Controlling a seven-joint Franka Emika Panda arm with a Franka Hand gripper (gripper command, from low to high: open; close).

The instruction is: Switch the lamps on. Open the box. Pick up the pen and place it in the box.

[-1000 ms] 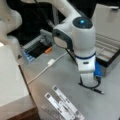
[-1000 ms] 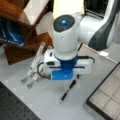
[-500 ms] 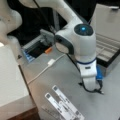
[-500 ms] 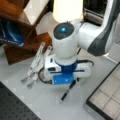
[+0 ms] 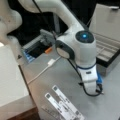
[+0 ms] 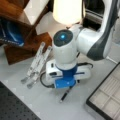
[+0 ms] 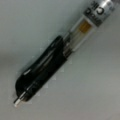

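- Change: over the last second the gripper [image 6: 68, 85] has come straight down over the pen [image 6: 65, 95]. It now sits low, just above the table [image 6: 37, 100]. The pen itself hasn't shifted.
- You're in the pick-up step. The pen is still flat on the table, not lifted.
- Claw state: fully open. The fingers are mostly hidden under the wrist body and don't show in the wrist view, but a dark fingertip just shows below the hand in one front view, well off its centre.
- Pen position: mid-table, well in from the edges, between the flat strips [image 6: 37, 62] and the box [image 6: 107, 96]. One end pokes out from under the gripper towards a front view's bottom.
- The pen [image 7: 50, 67] fills the wrist view diagonally: glossy black rounded cap end with a small metal tip, a clear section, then a silvery printed barrel. It's slim, smooth and round, so I judge it could roll.
- The table is matte pale grey and flat.
- The box [image 5: 110, 47] is already open at the table's far right corner, lid [image 5: 107, 20] standing up. The lining is pale grey with ribbed compartments, the rim dark.
- A lamp [image 6: 67, 11] glows bright behind the arm, so it's on.
- The strips [image 5: 62, 102] are white, rigid-looking, with black squares, near the table's front edge.
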